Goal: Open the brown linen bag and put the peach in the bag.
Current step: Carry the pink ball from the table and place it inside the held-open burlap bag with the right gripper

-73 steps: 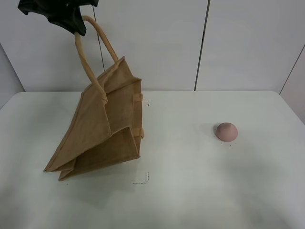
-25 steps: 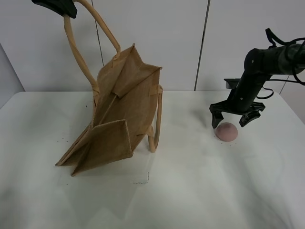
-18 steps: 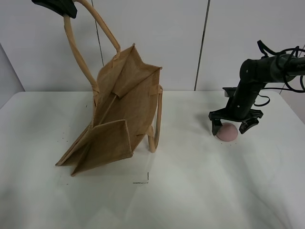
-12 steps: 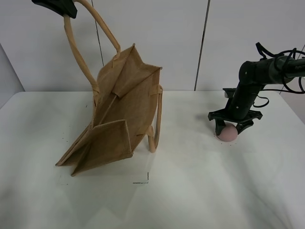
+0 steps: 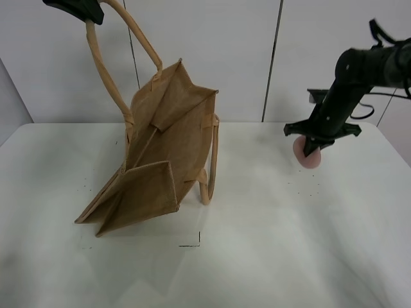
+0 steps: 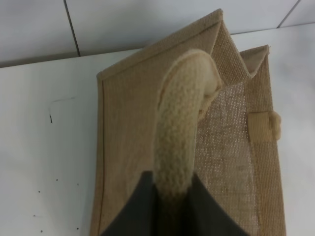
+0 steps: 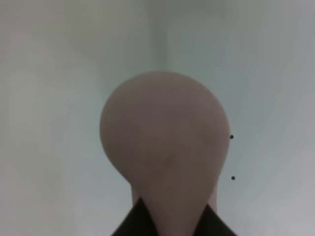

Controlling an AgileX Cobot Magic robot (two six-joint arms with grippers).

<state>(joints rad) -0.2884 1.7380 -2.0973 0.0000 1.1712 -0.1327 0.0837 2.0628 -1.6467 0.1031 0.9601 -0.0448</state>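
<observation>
- Hanging clear of the table (image 5: 270,250), the peach (image 5: 309,156) sat clamped in your right claw (image 5: 314,144), ready to carry across.
- Your left claw (image 5: 78,8) was shut on one handle (image 5: 104,67), propping the bag (image 5: 164,151) tilted so its mouth gaped.

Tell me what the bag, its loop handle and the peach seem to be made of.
The brown linen bag: coarse, matte woven fabric, likely jute or linen; the open weave is visible. The loop handle: lighter beige fuzzy cord, perhaps cotton. The peach: smooth matte dusty-pink surface; real or imitation, I cannot tell.
</observation>
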